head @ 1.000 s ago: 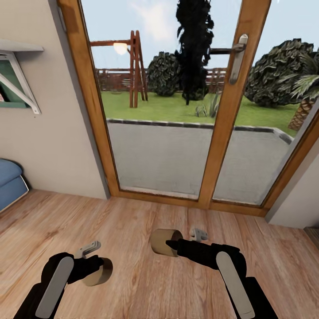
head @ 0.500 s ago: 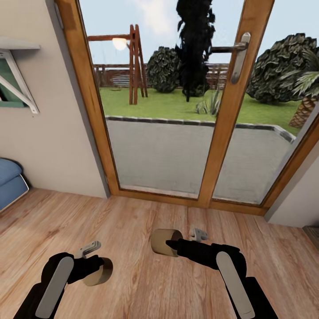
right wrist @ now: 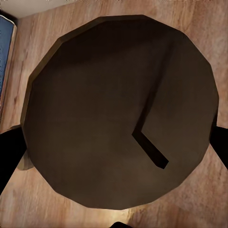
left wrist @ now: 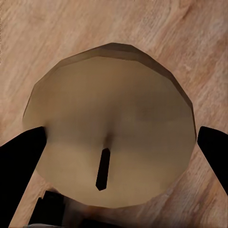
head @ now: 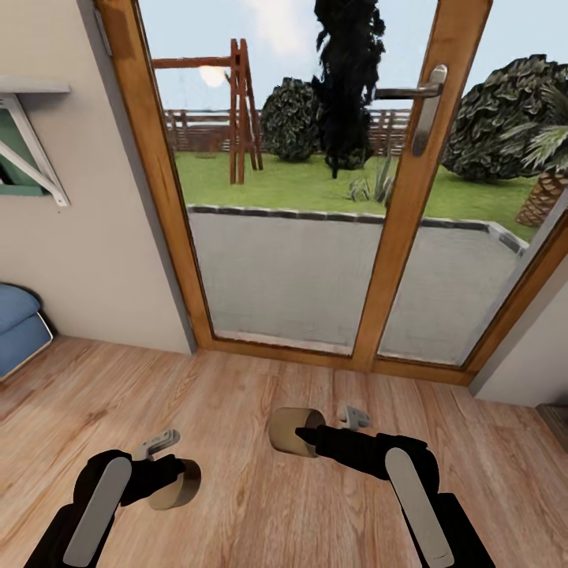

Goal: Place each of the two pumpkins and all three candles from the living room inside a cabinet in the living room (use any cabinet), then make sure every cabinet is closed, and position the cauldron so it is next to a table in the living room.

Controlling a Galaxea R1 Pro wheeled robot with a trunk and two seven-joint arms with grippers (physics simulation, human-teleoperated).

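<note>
Left candle (head: 175, 484): held at the near left, low over the plank floor (head: 260, 521); in the left wrist view the candle (left wrist: 110, 128) shows its flat wick end, with the dark fingers (left wrist: 21, 156) pressed against opposite sides of the round wall
Right candle (head: 290, 431): held out ahead of the right arm, lying on its side with one flat end turned left; in the right wrist view the candle (right wrist: 121, 111) is in shadow, a dark finger at each side of it
Left gripper (head: 162, 477): fingers clamped on the left candle
Right gripper (head: 309, 435): fingers clamped on the right candle
Surroundings: wood-framed glass doors (head: 315, 189) straight ahead, a blue sofa (head: 16, 323) corner at the far left
How the candles will likely handle: light, stiff, short and stubby; the smooth curved wall looks slippery, so a candle could roll or twist between flat pads
Where to hold: across the middle of the round wall, fingers on opposite sides, as both grips look now; keep off the thin wick, which looks breakable
Care on release: judged from the shape, set each down on a flat end, since it would roll on its side
</note>
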